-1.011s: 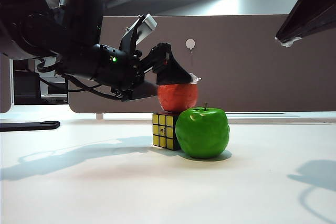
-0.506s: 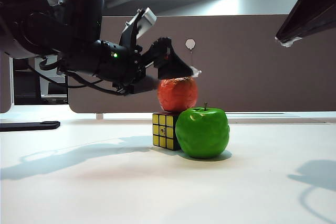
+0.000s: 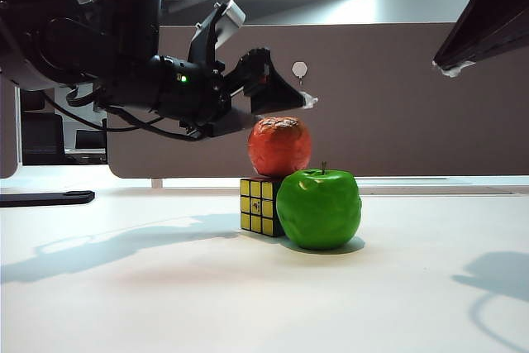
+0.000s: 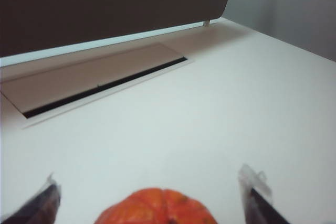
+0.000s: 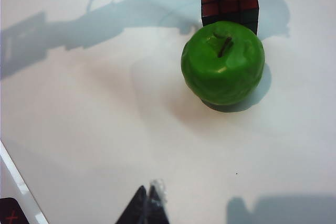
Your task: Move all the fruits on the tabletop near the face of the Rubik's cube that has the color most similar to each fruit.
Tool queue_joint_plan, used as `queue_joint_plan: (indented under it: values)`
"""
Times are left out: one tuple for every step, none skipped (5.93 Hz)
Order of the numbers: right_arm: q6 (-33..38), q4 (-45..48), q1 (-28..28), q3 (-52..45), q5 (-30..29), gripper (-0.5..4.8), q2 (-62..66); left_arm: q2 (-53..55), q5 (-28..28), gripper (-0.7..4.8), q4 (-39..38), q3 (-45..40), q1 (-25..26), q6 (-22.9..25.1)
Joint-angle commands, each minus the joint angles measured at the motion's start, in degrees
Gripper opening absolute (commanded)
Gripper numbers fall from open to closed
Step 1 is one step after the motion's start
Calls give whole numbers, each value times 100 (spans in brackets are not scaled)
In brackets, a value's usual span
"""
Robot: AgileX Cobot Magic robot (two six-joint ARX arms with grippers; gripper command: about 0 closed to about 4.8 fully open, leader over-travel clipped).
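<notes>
Where the white surface (image 3: 165, 287) stretches smooth and bare toward the camera, soft shadows of the arms are cast on it at the left and the far right. A brown partition panel (image 3: 397, 97) is seen behind it, with a small round white fitting on its face, a pale wall above and a long ceiling light across the top. A dark flat object (image 3: 45, 197) lies at the left edge. In the left wrist view a long dark slot (image 4: 105, 87) is set into the surface near the panel.

The cube (image 3: 260, 206) stands on the surface with its yellow side toward the exterior camera; its red side is shown in the right wrist view. The orange-red fruit (image 3: 279, 146) is set on top of the cube. The green apple (image 3: 319, 208) rests on the surface, touching the cube.

The left pincer (image 3: 285, 98) is held just above the orange-red fruit, released, with its fingers (image 4: 254, 187) spread wide to either side. The right pincer (image 5: 147, 205) is held well apart from the apple, its tips pressed together and clenched on nothing.
</notes>
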Motion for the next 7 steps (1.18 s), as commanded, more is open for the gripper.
queue_joint_plan:
  values:
    - [-26, 111, 4, 13, 44, -1, -7, -138, 2, 479, 625, 37, -7, -273]
    - [-26, 138, 4, 13, 79, -1, -7, -385, -109, 479, 623, 44, 28, -243]
    - [-24, 614, 2, 15, 212, -1, -26, -1331, -66, 479, -643, 42, 656, -227]
    - [-44, 826, -9, 15, 807, -1, -192, -2015, 70, 453, -1768, 42, 1115, -203]
    - [-101, 890, -11, 15, 1226, -1, -354, -2282, 70, 387, -2223, 42, 1266, -76]
    - [-737, 420, -17, 13, 3117, -1, -2844, -3838, -271, -6, -5125, 42, 1668, 946]
    - [-955, 59, -20, 9, 3198, -1, -3018, -4197, -754, -5, -5462, 39, 1668, 946]
